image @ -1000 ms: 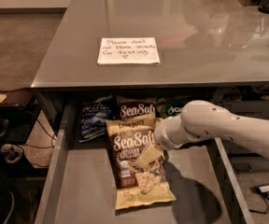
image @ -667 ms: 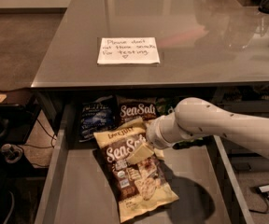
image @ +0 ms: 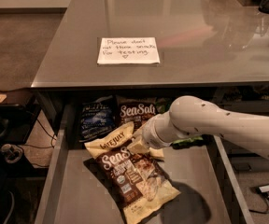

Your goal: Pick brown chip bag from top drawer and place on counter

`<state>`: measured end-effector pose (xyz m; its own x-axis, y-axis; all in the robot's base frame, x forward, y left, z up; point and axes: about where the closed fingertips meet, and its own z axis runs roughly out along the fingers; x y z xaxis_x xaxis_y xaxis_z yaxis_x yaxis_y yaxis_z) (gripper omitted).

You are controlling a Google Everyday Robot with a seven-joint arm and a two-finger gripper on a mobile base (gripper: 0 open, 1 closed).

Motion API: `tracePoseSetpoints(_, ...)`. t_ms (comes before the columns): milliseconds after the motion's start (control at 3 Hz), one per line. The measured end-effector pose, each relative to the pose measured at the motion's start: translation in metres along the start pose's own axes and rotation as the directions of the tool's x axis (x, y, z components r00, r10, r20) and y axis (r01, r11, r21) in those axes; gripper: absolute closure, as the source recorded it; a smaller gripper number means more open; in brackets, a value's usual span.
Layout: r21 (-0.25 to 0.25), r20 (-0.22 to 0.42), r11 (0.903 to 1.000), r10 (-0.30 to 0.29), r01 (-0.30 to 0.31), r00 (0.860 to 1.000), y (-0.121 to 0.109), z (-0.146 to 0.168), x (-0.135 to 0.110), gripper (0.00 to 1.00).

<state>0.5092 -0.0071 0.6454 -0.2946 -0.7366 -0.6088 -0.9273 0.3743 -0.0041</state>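
Nearest, in the drawer [image: 78,195], the brown chip bag [image: 132,178] lies slanted, its cream lower end towards the front right and its top lifted off the floor. A second ago it lay straighter and flatter; since then its top has swung left and risen with the claw [image: 139,146]. I judge the grip has not taken yet, so closing must finish first. The claw is still closing on the bag's upper edge. The white arm [image: 218,125] reaches in from the right, low under the desk edge. Behind sit a blue bag [image: 96,118] and a second brown bag [image: 137,112]. Beyond, the desk [image: 195,45] carries a paper note [image: 128,50].
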Motion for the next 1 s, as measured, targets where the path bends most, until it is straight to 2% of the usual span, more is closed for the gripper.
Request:
tracePoseSetpoints(333,0.016,-0.006,0.9998,-0.015,0.016,1.0,0.003,-0.008,-0.001,0.89)
tracePoseSetpoints(667,0.044,0.024,0.9979,-0.048,0.047,0.999,0.006,-0.028,-0.009,1.0)
tracePoseSetpoints(1000,0.092,0.065,0.9922,-0.09,0.084,0.994,0.01,-0.062,-0.022,1.0)
